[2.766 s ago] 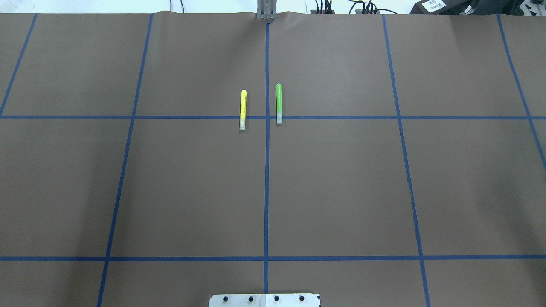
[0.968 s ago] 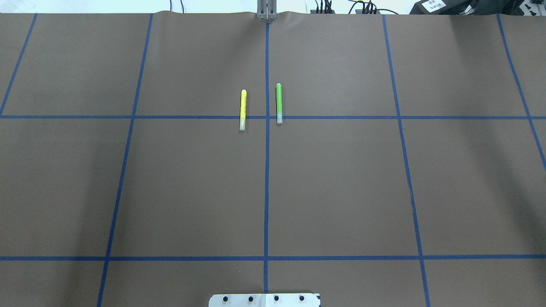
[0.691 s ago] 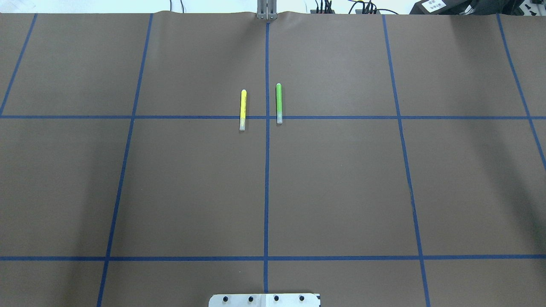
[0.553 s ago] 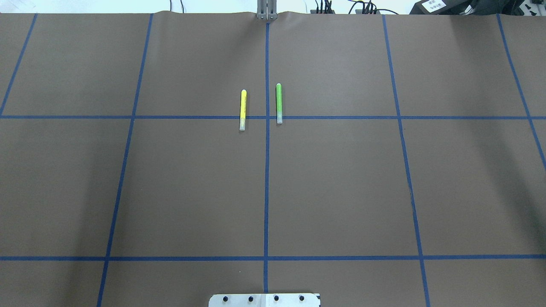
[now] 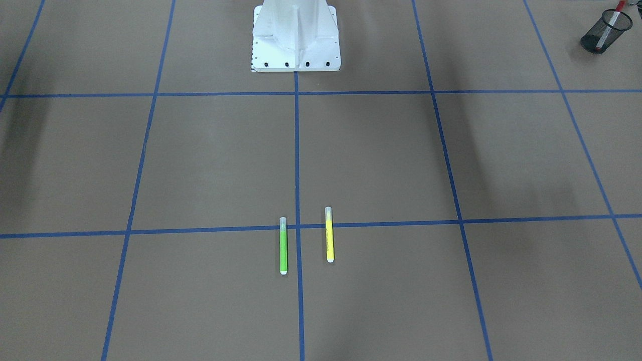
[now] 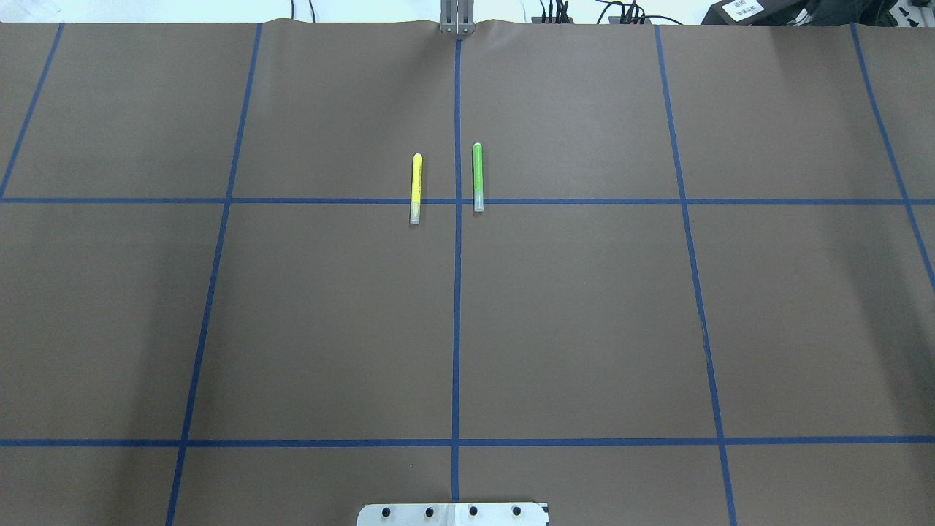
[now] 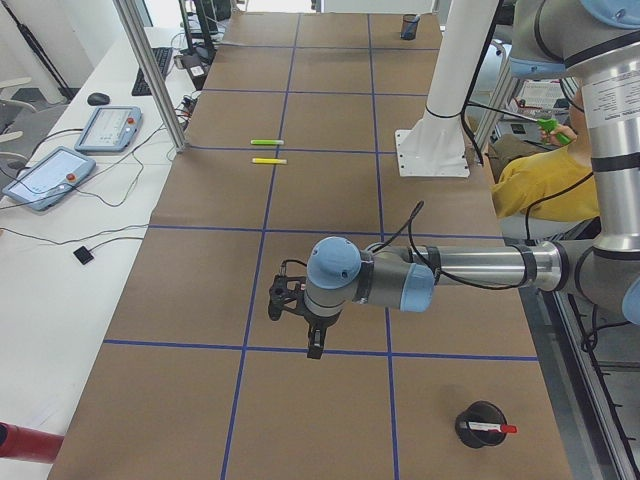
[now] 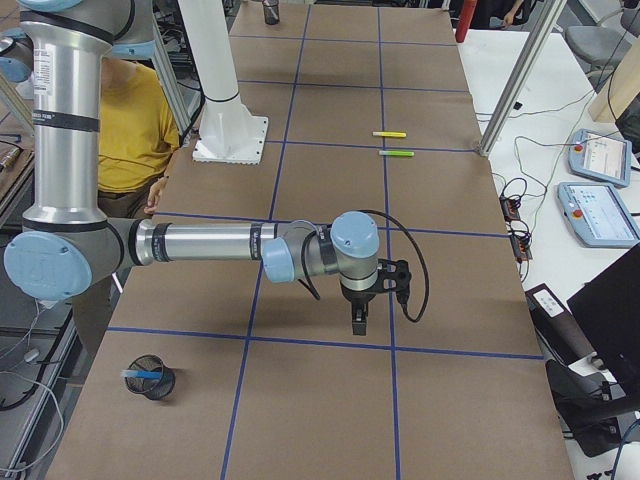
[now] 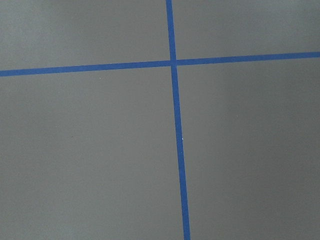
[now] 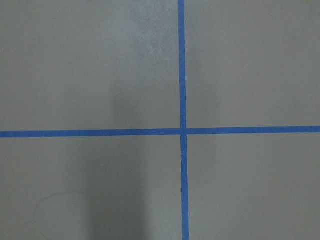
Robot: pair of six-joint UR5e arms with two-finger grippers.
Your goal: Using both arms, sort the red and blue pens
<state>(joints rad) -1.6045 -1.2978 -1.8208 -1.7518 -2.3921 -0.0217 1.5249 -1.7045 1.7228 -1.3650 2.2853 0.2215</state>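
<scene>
Red pen (image 7: 492,428) stands tilted in a black mesh cup (image 7: 478,424) at the worktop's (image 6: 584,329) L-end corner, robot's side. Blue pen (image 8: 141,374) leans in a 2nd mesh cup (image 8: 152,380) at the R-end corner, also robot's side.

L arm (image 7: 450,275) reaches out high over the L half. L gripper (image 7: 314,350) points straight down above the sheet, near a tape crossing. Nothing shows in it; how far open, can't tell from the side. R arm (image 8: 210,243) has the same pose over the R half. R gripper (image 8: 359,322) points down and nothing shows in it; opening can't tell either. Both wrist cams show only brown sheet w/ a blue tape crossing.

Green marker (image 6: 478,177) & yellow marker (image 6: 416,188) lie flat, parallel and apart, either side of the ctr tape line, toward the middle of the far edge. Both cross the transverse tape line, clear caps toward the robot. White pedestal (image 5: 296,35) sits mid near edge. Person in a yellow shirt (image 8: 130,120) is behind it.
</scene>
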